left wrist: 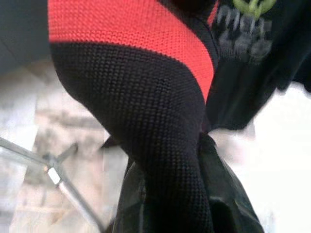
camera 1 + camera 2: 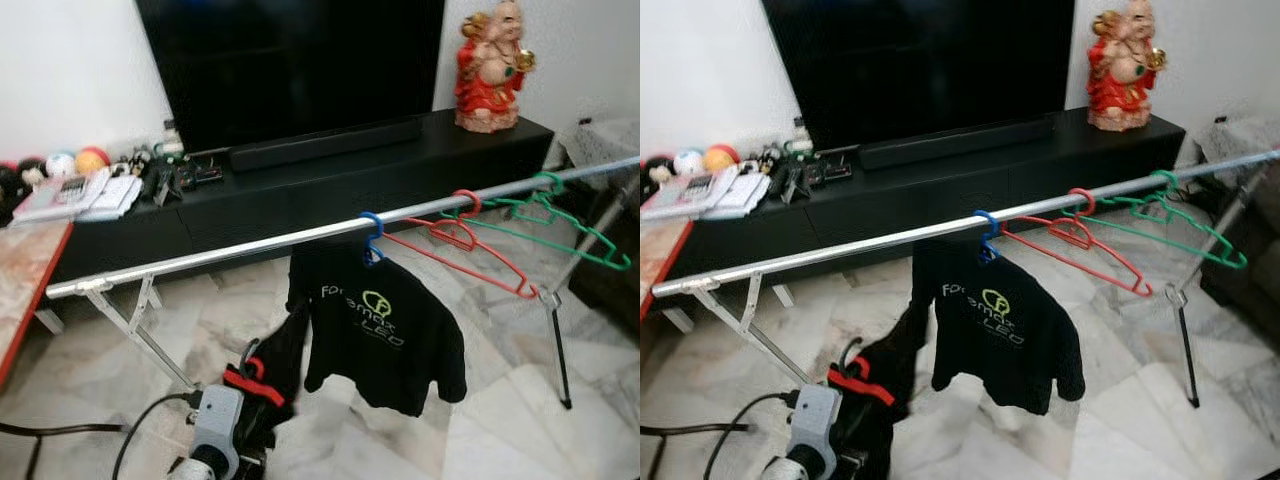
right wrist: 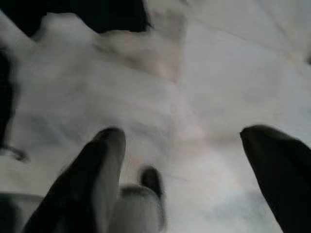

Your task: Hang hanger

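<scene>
Silver rail (image 2: 250, 245) spanning marble floor (image 2: 500, 420). Black shirt (image 2: 385, 335) hanging on blue hanger (image 2: 372, 238); red hanger (image 2: 455, 240), green hanger (image 2: 545, 210) beside. Left end effector (image 2: 250, 400) holding black-red garment (image 1: 146, 121), fingers hidden, cannot tell. Right end effector (image 3: 184, 170) spreading over floor.

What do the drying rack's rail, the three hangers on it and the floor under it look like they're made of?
Rail: most likely bare metal, silvery with a dull sheen.
Blue hanger, red hanger and green hanger: thin, evenly coloured, probably plastic or plastic-coated wire.
Floor: pale veined tiles with a gloss, seemingly polished marble or a look-alike.
</scene>
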